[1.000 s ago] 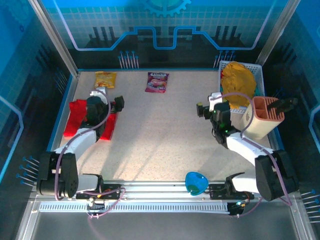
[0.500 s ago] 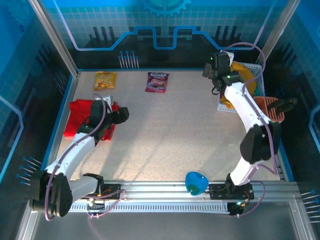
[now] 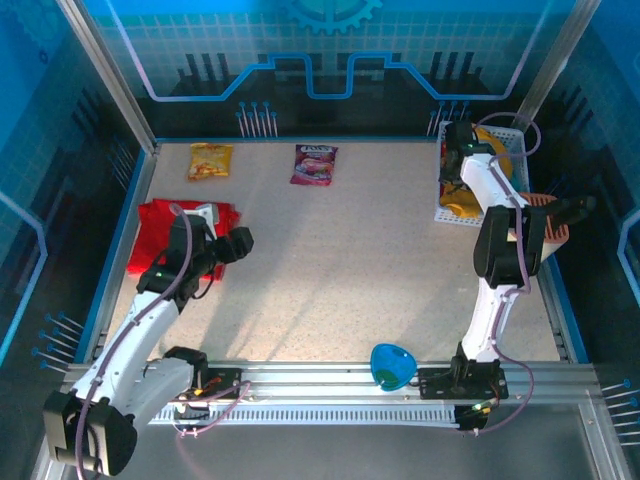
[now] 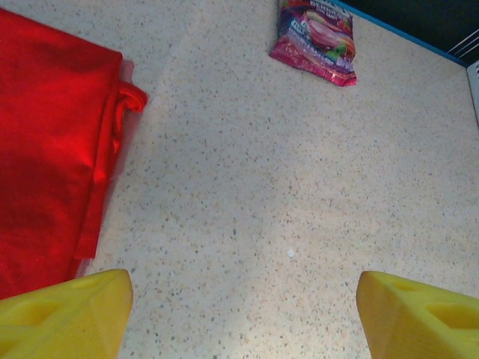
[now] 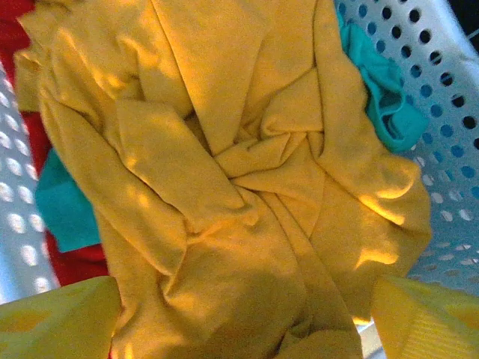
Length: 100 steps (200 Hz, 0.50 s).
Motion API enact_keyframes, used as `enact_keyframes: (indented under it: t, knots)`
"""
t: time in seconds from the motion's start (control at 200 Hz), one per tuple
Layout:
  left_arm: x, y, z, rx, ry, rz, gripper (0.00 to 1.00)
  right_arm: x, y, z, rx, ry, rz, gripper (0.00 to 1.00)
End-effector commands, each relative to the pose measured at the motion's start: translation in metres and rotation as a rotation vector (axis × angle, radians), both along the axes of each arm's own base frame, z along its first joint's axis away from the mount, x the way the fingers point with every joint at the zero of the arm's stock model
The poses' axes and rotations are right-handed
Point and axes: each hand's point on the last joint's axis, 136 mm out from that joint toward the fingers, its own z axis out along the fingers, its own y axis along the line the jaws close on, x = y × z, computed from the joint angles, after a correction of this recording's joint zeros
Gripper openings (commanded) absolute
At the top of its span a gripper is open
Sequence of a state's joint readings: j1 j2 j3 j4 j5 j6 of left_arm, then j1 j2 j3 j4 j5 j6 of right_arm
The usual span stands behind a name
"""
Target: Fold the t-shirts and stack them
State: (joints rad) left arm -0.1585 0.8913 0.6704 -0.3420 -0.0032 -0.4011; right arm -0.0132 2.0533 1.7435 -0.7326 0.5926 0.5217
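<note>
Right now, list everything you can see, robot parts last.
Table: one, speckled beige, centre.
Red shirt: one, red, left side of table.
Yellow shirt: one, yellow, crumpled in basket.
Basket: one, white, far right corner.
Teal cloth: count unclear, teal, under yellow shirt.
Red cloth: one, red, under yellow shirt.
Packets: two, yellow and pink, far side of table.
Heart: one, blue, near edge.
Holder: one, orange, right edge by basket.
Left hand: one, yellow, open over bare table beside red shirt.
Right hand: one, yellow, open over yellow shirt.
</note>
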Motion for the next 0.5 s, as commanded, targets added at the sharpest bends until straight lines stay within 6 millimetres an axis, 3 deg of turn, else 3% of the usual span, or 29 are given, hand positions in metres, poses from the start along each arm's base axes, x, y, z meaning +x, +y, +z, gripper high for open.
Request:
enact_keyframes:
  t: [0.0, 0.28, 0.435, 0.495]
  knots:
    - [-0.011, -0.006, -0.015, -0.038, 0.065, -0.007, 0.79, 0.006, 0.004, -0.019, 0.029, 0.030, 0.007, 0.82]
    - [-0.011, -0.006, -0.019, -0.037, 0.081, -0.006, 0.79, 0.014, -0.001, -0.049, 0.077, 0.096, -0.004, 0.67]
    - [-0.011, -0.006, -0.019, -0.033, 0.084, -0.006, 0.79, 0.013, -0.005, -0.048, 0.080, 0.086, -0.024, 0.43]
    - [-0.011, -0.005, -0.020, -0.035, 0.086, -0.003, 0.79, 0.011, -0.008, -0.042, 0.067, 0.070, -0.031, 0.30]
